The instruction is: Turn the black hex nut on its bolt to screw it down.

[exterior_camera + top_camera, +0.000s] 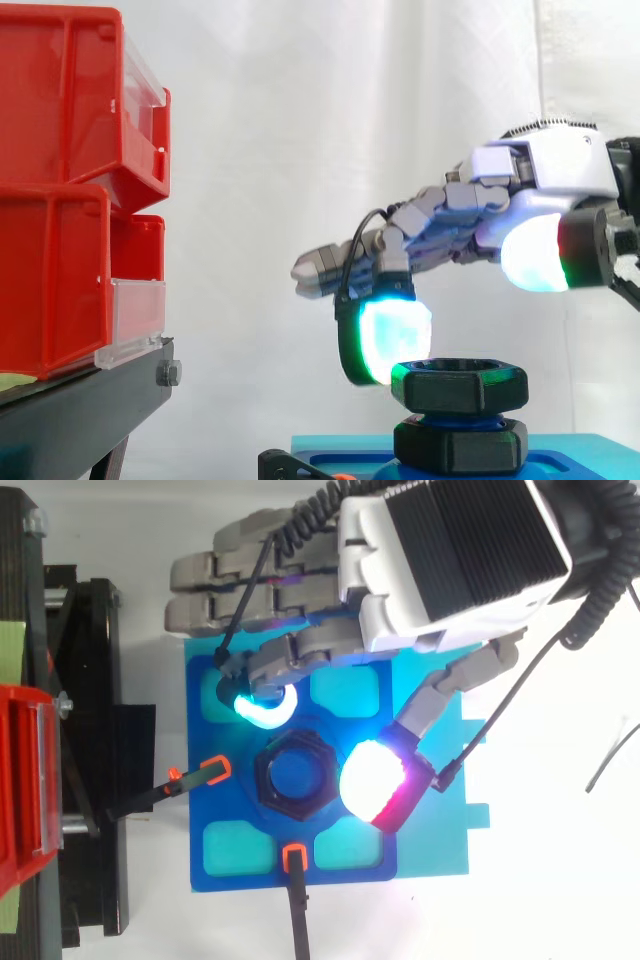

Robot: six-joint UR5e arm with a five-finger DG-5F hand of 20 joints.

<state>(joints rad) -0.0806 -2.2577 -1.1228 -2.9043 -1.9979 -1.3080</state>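
Observation:
The black hex nut [459,386] [293,776] sits on a blue bolt, above a second black hex piece [460,446] on the blue fixture plate [432,832]. My hand [470,215] [400,580] hovers over it from the right. One finger is bent down, and its cyan fingertip [394,336] [262,706] hangs just above and beside the nut's far-left edge. The thumb's white-red pad [374,782] [536,252] is right of the nut and well above it. The other fingers reach out straight. Nothing is held.
Red bins [70,190] stand stacked on a black stand [80,405] to the left. Two black clamps with orange tips [205,774] [293,858] point at the nut from the left and the front. A thin wire [610,760] lies on the white table at the right.

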